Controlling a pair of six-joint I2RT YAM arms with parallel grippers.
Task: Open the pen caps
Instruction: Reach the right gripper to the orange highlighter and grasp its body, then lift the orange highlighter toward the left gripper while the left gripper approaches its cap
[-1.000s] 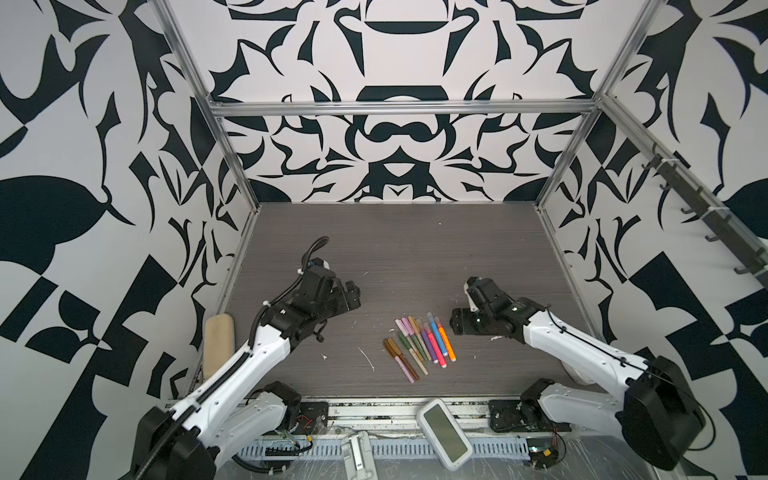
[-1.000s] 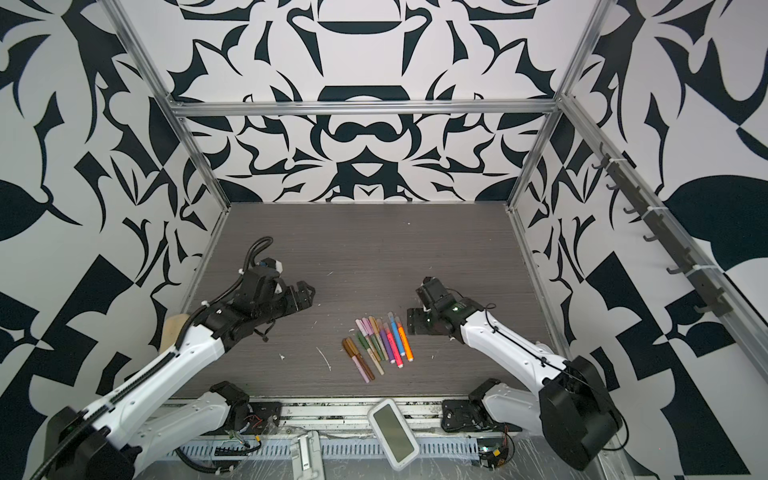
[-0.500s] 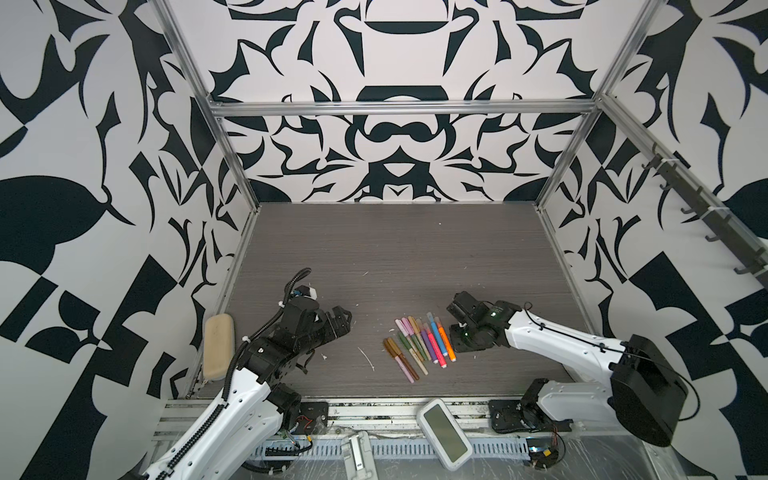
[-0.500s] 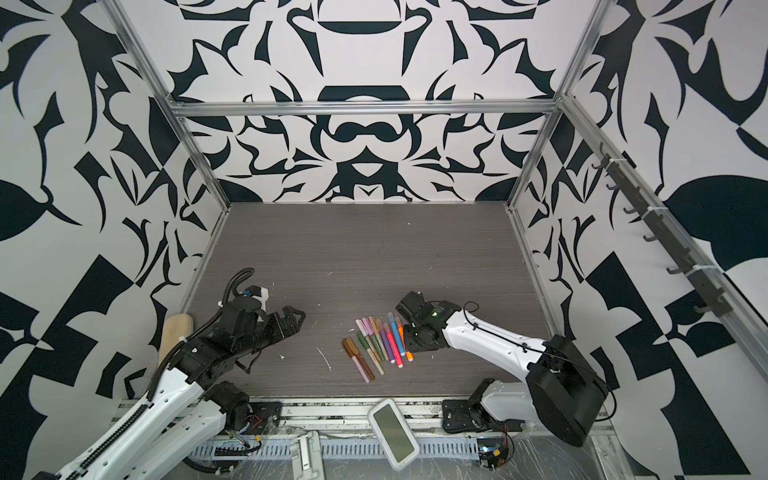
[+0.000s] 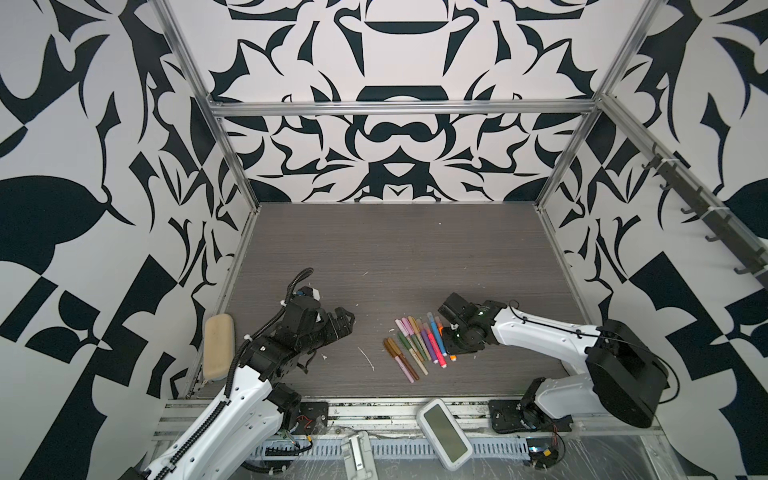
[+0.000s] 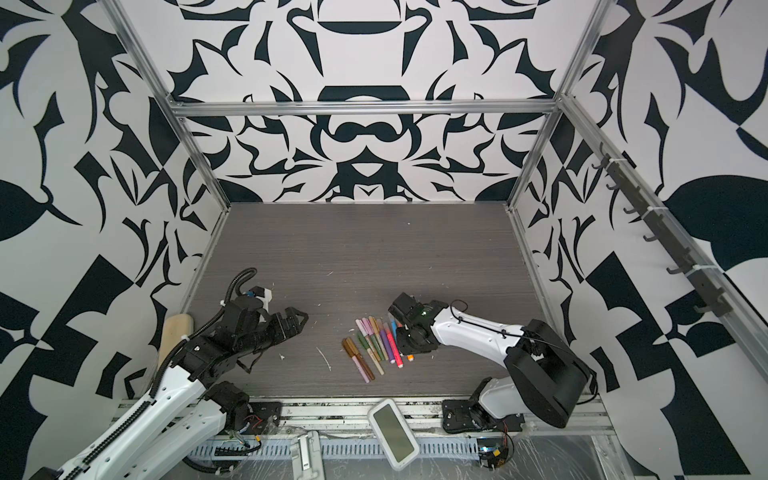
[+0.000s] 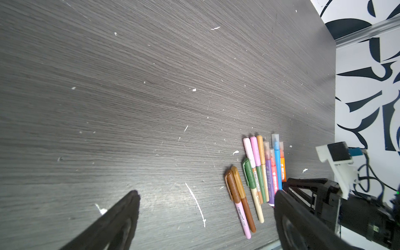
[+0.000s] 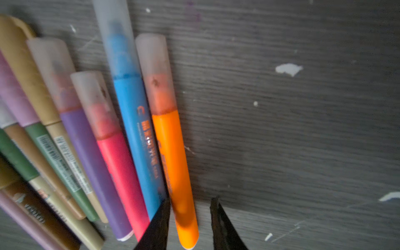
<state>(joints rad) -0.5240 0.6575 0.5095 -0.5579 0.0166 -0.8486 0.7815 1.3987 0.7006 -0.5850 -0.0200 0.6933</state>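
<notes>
Lower left, the left gripper [image 5: 347, 325] has drawn back, jaws wide apart; the right gripper [image 8: 190, 200] has narrowed astride the orange pen [image 8: 171, 151], rightmost of the pens [image 5: 415, 345] at lower centre, clamped or not I cannot tell; the caps [image 8: 155, 73] beyond remain on; uncapping is only beginning.

Both arms are the same build: glossy white shells on the left arm [image 5: 232, 411] and right arm [image 5: 540, 332], chunky matte-black joint housings, tiny dark screws dotted along the white. Left one wears a ribbed black cable conduit [image 5: 296, 279], right one just a thin black wire [image 5: 513, 307]. The gripper fingers [image 8: 155, 227] are black wedges tapering to points. A white bracket [image 7: 339, 171] carries a boxy black wrist camera.
</notes>
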